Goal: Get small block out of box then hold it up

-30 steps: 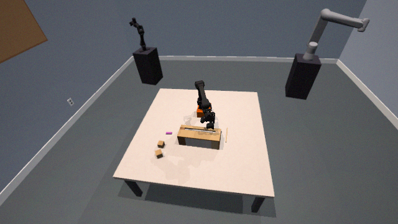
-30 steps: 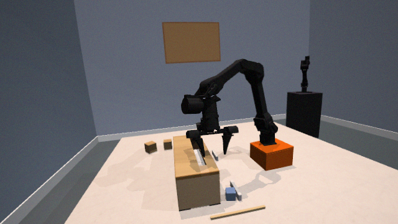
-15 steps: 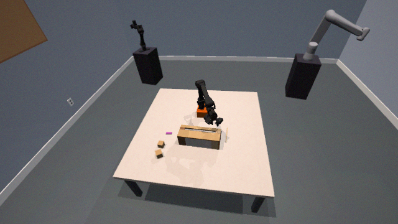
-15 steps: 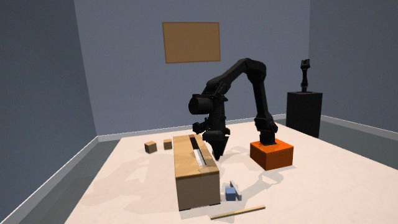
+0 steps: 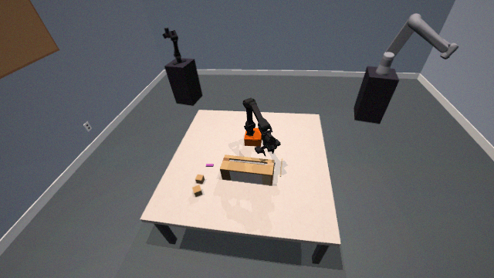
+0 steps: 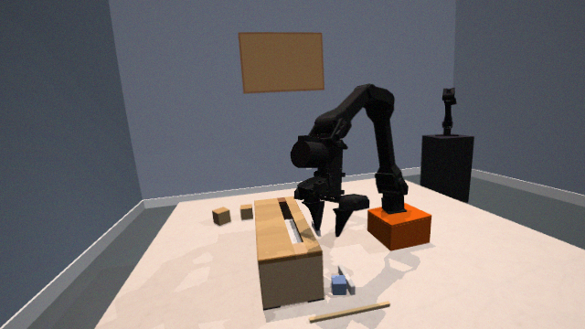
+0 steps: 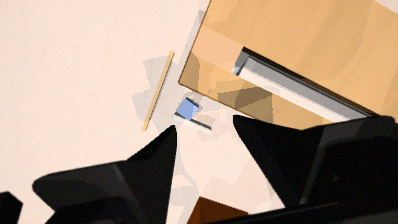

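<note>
The small blue block (image 6: 338,284) (image 7: 187,108) lies on the table just outside the wooden box (image 5: 247,167) (image 6: 274,233) (image 7: 300,40), near a corner on the robot-base side. It touches or nearly touches a short grey strip (image 6: 348,281) (image 7: 204,126). The block cannot be made out in the top view. The box stands upright, with a long slot in its top. My gripper (image 5: 268,154) (image 6: 328,235) (image 7: 204,124) is open and empty, fingers pointing down. It hangs above the table on the base side of the box, higher than the block and not around it.
A thin wooden stick (image 5: 281,167) (image 6: 349,313) (image 7: 159,90) lies beyond the box's end, near the block. Two wooden cubes (image 5: 199,178) (image 5: 197,191) (image 6: 221,216) (image 6: 246,212) and a magenta piece (image 5: 209,165) lie past the other end. The orange base (image 5: 252,141) (image 6: 398,228) stands behind the box.
</note>
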`<move>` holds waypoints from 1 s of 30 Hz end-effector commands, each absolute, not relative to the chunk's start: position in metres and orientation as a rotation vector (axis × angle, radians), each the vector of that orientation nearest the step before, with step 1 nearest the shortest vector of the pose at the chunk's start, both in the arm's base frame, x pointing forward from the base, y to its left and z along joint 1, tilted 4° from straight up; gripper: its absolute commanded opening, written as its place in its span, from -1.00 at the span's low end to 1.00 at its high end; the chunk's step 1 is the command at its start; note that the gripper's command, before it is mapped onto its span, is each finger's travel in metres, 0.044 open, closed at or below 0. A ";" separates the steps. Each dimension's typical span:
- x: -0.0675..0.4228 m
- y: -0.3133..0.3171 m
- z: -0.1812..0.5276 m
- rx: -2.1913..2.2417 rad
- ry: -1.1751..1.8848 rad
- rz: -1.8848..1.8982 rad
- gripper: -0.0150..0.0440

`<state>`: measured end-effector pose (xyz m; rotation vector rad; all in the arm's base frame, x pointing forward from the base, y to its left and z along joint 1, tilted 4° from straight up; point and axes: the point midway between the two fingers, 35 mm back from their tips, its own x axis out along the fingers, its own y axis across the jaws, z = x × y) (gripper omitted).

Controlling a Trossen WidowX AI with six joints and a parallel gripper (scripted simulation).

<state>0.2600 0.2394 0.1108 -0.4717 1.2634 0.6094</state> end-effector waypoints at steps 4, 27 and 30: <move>0.250 0.250 0.114 -1.502 0.781 1.162 0.47; 0.240 0.266 0.123 -2.778 -0.176 1.647 0.47; 0.240 0.266 0.123 -2.778 -0.176 1.647 0.47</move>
